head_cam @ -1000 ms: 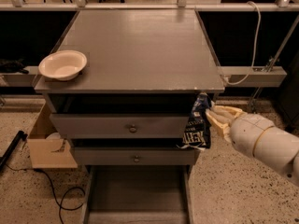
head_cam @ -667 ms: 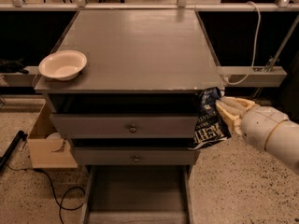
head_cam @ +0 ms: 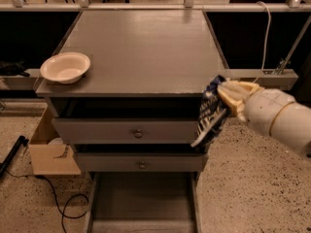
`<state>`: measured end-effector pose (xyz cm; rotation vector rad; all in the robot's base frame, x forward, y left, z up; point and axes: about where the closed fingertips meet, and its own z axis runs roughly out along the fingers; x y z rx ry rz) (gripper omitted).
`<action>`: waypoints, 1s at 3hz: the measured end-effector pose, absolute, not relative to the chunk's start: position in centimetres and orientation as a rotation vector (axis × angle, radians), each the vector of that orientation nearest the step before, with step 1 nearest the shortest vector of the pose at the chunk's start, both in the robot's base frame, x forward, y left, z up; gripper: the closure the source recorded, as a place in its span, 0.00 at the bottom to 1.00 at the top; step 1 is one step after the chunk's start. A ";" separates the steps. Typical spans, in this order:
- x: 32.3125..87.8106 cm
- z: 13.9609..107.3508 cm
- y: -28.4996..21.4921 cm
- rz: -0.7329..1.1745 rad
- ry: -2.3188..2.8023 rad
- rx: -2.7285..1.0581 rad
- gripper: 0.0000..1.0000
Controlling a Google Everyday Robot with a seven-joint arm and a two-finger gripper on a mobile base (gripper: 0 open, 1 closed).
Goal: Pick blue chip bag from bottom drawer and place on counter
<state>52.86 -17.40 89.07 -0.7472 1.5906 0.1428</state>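
Note:
My gripper [head_cam: 228, 95] is at the cabinet's front right corner, shut on the top of the blue chip bag [head_cam: 211, 114]. The bag is dark navy foil with white lettering and hangs below the fingers, in front of the right end of the upper knobbed drawer [head_cam: 131, 131], level with the counter's front edge. The counter [head_cam: 146, 52] is a broad flat grey top. The bottom drawer [head_cam: 143, 203] stands pulled open below the two knobbed drawers, and its grey floor shows nothing on it.
A white bowl [head_cam: 65, 67] sits at the counter's front left corner. A cardboard box [head_cam: 48, 152] and a black cable [head_cam: 58, 205] lie on the speckled floor to the left. A white cable [head_cam: 265, 33] and shelf bracket are at the right.
My gripper has risen with the bag, from beside the upper drawer to about the level of the counter's front edge.

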 end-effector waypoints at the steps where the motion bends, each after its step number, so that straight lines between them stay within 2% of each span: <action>1: 54.2 92.6 -17.0 0.096 1.545 -0.773 1.00; 2: 54.2 97.4 -18.3 0.022 1.488 -0.776 1.00; 3: 54.2 100.5 -16.6 0.020 1.436 -0.812 1.00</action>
